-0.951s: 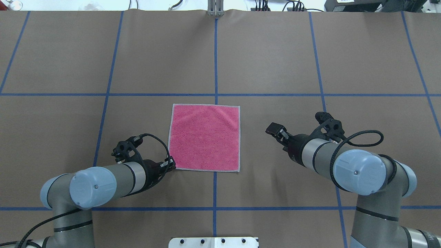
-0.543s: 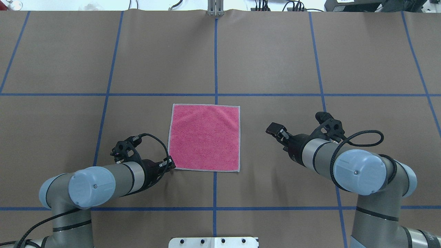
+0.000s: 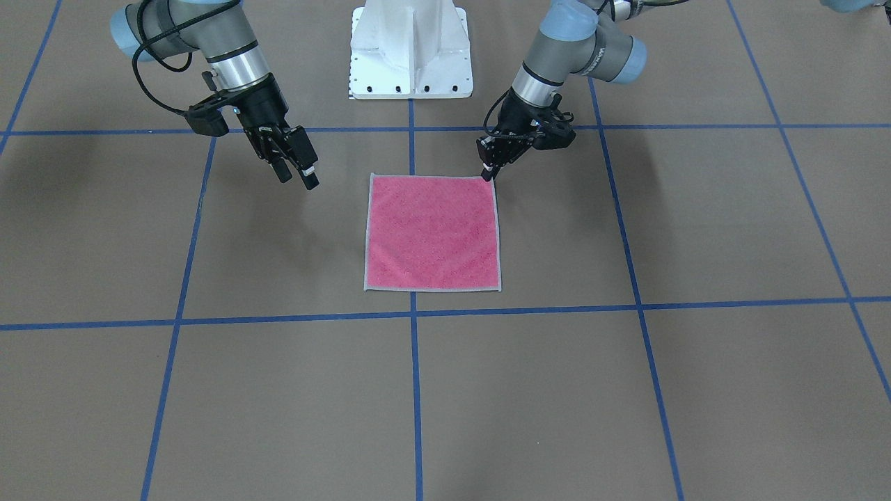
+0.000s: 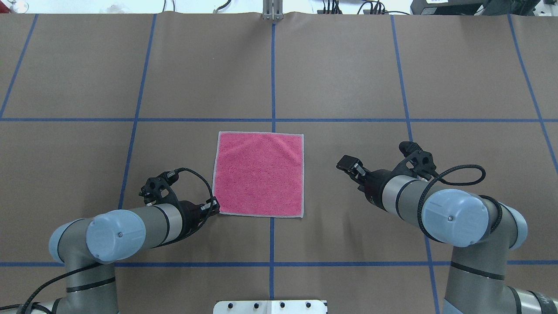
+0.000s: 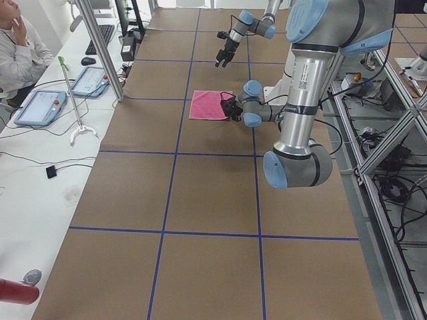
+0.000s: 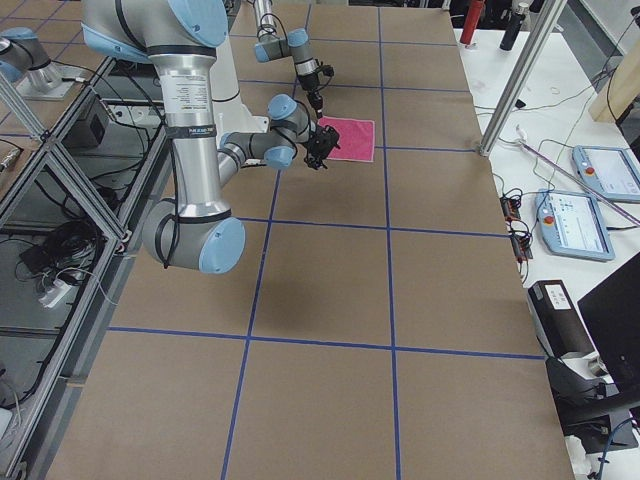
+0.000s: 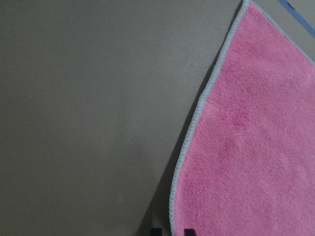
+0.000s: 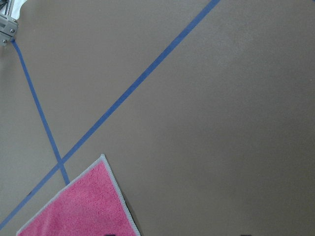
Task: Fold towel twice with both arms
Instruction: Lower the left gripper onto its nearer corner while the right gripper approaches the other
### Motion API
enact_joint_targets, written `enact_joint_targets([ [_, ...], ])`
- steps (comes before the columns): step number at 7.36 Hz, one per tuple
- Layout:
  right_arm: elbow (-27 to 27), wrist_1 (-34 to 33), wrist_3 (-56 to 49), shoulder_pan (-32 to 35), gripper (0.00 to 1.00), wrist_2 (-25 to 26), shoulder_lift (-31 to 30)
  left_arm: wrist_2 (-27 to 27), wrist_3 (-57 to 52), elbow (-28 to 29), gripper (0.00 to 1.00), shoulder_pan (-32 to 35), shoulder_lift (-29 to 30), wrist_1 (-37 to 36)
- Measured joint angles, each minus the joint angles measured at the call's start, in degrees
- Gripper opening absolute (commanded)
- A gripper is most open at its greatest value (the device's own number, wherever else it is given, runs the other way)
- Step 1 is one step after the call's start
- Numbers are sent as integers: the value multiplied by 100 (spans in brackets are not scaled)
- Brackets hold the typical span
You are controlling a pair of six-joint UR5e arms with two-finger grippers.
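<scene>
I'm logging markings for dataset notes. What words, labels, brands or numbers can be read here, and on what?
No text here can be read.
Dark lettering on the grey-metal left arm: too blurred to read.
Tablet screens on the white side bench: too small.
Pink terry towel and brown table cover: no text.

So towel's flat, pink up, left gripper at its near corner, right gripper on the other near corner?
No: the right gripper hangs clear of the towel, off to its side, per the overhead view. The left gripper is at its corner.
</scene>
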State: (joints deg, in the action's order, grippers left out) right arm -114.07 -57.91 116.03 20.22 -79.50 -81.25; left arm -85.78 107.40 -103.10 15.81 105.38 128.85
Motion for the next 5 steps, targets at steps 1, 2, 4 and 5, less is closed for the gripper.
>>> enact_joint_targets([
  [1,2,-53,33,-19,72,-9,10,0,0,-1,0,5,0,0],
  [2,10,-276,156,-63,72,-15,126,0,0,-5,0,7,0,0],
  [4,69,-1271,648,-266,72,12,806,0,0,-14,0,15,0,0],
  [5,156,-1643,977,-417,72,30,1091,0,0,-19,0,21,0,0],
])
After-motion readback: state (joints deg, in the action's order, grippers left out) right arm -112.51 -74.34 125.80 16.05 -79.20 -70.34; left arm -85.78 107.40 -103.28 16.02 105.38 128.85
